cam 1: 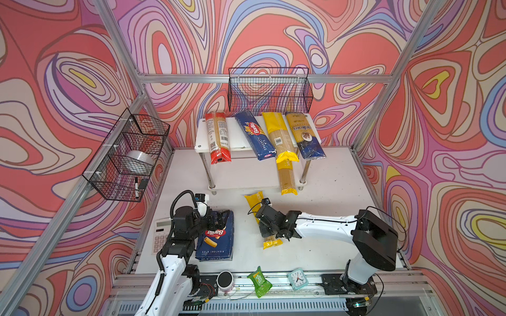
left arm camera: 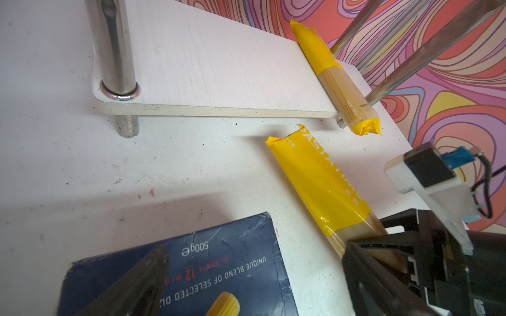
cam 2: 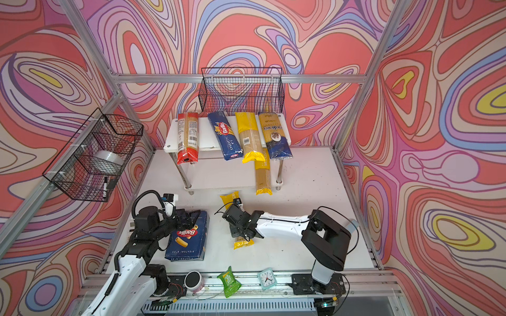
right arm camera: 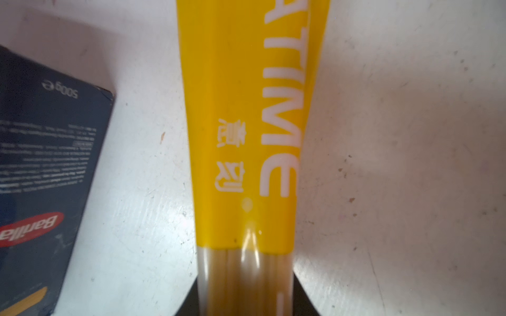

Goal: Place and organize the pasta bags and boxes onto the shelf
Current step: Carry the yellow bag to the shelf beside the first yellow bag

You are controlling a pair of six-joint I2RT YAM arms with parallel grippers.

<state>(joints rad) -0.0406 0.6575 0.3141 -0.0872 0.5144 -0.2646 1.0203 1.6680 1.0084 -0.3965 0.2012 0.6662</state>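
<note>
The pick-up seems in hand: the right end effector, lower centre, is clamped on the yellow bag, which next needs lifting level toward the shelf.

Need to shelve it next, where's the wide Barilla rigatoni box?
In both top views the rigatoni box lies flat on the table's front left, under the left pincer, left of the yellow bag gripped by the right pincer.

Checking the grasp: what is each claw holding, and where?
The right claw is shut on the yellow spaghetti bag at its clear middle. The left claw, open over the rigatoni box, holds nothing.
</note>
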